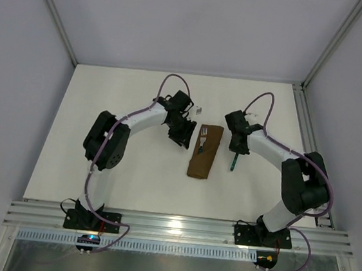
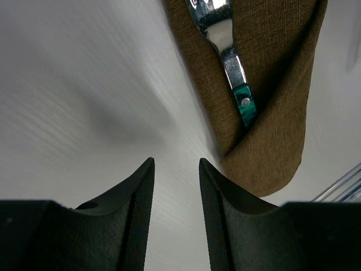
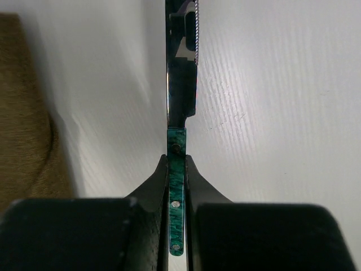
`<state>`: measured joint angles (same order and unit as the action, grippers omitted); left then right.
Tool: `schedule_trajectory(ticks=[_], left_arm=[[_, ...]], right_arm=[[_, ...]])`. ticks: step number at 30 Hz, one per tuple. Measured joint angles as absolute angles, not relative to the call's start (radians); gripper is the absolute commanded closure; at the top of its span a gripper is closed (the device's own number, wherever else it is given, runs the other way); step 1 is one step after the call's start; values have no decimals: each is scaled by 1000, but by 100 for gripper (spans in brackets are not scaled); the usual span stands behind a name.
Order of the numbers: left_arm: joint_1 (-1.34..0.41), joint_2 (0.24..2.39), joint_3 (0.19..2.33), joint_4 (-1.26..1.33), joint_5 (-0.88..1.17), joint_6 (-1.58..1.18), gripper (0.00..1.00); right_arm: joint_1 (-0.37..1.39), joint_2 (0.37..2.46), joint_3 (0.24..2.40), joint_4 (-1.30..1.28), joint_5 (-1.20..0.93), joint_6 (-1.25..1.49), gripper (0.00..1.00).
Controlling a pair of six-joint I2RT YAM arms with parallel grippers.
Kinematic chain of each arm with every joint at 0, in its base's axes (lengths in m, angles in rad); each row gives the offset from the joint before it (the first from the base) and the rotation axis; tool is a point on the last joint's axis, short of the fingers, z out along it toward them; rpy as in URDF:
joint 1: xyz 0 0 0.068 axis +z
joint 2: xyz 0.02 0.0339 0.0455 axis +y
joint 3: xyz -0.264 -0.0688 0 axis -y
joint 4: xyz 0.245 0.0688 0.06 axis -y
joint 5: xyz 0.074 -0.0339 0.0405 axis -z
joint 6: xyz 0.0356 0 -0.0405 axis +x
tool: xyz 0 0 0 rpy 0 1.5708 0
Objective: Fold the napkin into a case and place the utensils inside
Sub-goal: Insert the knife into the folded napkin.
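Case (image 1: 203, 160) lies mid-table. Fork (image 2: 225, 53) sits tucked in its fold, tines out at 12. R gripper (image 3: 176, 169), at 3 o'clock of case, is clamped tight on knife (image 3: 180, 84) handle, prob. staged for insertion. L gripper (image 2: 176, 169), at 9 o'clock, has fingers partly apart and empty, likely ready to steady cloth.

Fork (image 2: 221, 39): tines cut off by the left wrist view's top edge, and the handle end is hidden inside the fold of the case (image 2: 271, 130). The case top is cropped there too.
Knife (image 3: 181, 84): blade tip cut off at the top, handle partly hidden between the right gripper (image 3: 176, 164) fingers.
Top view, toward the desk's right edge: only 1 short dark stretch of knife shows, and it's the handle. Fork tines are too small to count.
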<state>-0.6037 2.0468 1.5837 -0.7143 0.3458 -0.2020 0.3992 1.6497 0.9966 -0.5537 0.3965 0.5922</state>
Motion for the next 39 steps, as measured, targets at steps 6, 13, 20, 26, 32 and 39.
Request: schedule_trajectory(ticks=[6,13,20,26,32,39], left_arm=[[-641,2132,1613,-686,352,-262,60],[-636,2136,1617,-648,366,-326,60],[-635,2168,1626,-621,398,-361,61],[-635,2193,1640,-604,440,-390,64],[-635,2197,1640,-594,449,-397,70],[-635,2197,1640,-591,449,-406,82]], right_arm=[[485,1518,1079,-548,548,595,96],[621,1547,1131,-417,682,603,96],[640,1713,1176,-359,691,605,96],[640,1745,1180,-341,702,617,96],[640,1770,1208,-310,719,619,96],[640,1802,1220,-286,736,624,96]])
